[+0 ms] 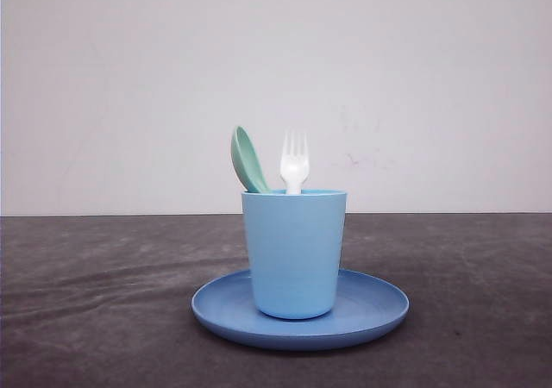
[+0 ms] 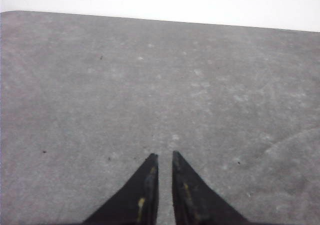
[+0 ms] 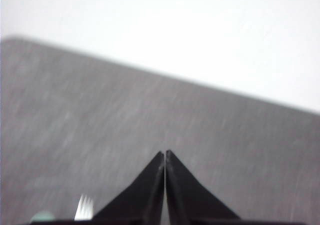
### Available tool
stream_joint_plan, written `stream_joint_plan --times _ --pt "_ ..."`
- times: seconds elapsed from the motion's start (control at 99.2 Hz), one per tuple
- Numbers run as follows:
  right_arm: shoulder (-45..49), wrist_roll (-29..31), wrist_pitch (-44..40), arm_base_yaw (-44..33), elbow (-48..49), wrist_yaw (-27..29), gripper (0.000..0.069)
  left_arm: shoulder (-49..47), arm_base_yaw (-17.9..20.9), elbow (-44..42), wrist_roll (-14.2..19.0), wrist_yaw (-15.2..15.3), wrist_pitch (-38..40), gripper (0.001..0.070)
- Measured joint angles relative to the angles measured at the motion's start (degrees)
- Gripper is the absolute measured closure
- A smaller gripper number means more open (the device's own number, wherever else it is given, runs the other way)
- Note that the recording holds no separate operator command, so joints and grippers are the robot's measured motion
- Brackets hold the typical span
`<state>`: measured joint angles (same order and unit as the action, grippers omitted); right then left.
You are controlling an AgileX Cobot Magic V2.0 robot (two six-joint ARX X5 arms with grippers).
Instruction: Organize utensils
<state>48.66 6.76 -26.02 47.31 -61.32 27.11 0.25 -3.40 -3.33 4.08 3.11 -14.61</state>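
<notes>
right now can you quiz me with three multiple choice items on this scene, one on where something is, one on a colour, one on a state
1. Where does the cup stand?
A. on the plate
B. on the bare table beside the plate
C. upside down on the wall side

2. What colour is the spoon?
A. red
B. mint green
C. black

3. How do the jaws of the right gripper stand?
A. wide open
B. clamped on the fork
C. closed together, holding nothing

Answers:
1. A, the front view shows the cup's base resting inside the plate's rim.
2. B, its pale green bowl sticks up above the cup's rim, next to the white fork.
3. C, the right wrist view shows the two tips meeting with nothing between them.
</notes>
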Motion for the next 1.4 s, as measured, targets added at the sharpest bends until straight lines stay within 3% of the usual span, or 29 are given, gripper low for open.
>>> stream_joint_plan --times 0.282,0.444,0.625,0.938,1.402 --pt "-0.3 -4.5 8.3 -22.8 7.1 -18.1 0.0689 0.0 0.0 0.0 0.0 0.0 0.0 0.0685" --pt "-3.1 -4.9 12.1 -33.4 15.9 -20.8 0.0689 0.0 0.0 0.0 0.0 0.0 0.0 0.0685" --pt "-12.3 -4.8 19.0 -41.9 28.1 -22.9 0.0689 0.0 0.0 0.0 0.0 0.0 0.0 0.0685" --pt "-30.9 -4.8 21.9 -47.8 48.5 -23.8 0.0689 0.0 0.0 0.0 0.0 0.0 0.0 0.0685" --pt "-46.4 -5.0 18.2 -49.9 60.5 -27.6 0.0689 0.0 0.0 0.0 0.0 0.0 0.0 0.0685"
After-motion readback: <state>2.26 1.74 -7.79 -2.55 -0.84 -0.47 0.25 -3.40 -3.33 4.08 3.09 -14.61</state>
